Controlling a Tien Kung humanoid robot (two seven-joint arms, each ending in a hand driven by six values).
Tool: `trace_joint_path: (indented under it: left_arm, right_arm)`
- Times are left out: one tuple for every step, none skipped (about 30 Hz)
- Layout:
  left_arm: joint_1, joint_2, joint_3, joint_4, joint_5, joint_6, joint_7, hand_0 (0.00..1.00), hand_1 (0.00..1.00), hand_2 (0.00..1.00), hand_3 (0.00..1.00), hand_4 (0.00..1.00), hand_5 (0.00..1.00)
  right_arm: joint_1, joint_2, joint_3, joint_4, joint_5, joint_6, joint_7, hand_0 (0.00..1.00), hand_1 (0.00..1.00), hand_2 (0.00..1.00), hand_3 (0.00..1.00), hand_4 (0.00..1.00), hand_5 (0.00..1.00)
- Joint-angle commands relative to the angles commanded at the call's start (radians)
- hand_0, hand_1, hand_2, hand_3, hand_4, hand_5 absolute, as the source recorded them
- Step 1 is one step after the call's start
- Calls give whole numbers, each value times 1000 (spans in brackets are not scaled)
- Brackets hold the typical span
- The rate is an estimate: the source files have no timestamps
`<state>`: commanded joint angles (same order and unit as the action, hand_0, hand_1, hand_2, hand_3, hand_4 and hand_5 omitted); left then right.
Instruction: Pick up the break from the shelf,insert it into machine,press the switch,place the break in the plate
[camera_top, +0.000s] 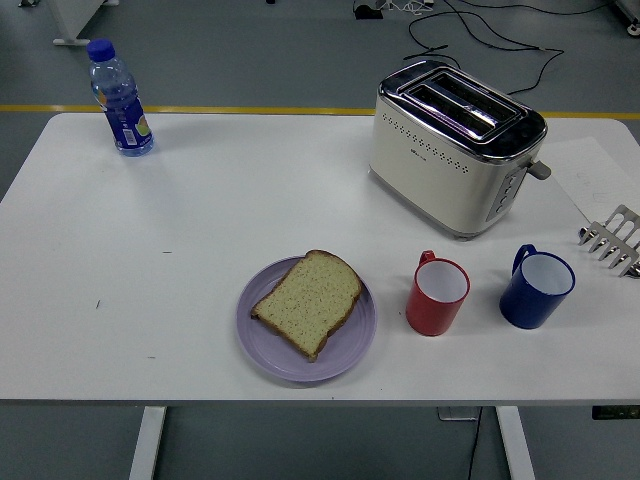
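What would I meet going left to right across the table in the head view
Water bottle → purple plate with the bread slice → red mug → blue mug → metal rack. The toaster overlaps the mugs, so it is omitted.
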<state>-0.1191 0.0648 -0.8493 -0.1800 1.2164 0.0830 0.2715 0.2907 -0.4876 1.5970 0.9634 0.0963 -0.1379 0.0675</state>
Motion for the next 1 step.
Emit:
trace_joint_path:
  left_arm:
    - [0, 0, 1, 0, -1, 0, 0, 653, 589, 598, 595, 323, 937]
  right_arm:
    - [0, -1, 1, 0, 1, 0, 0, 734, 672, 687, 624, 473, 303]
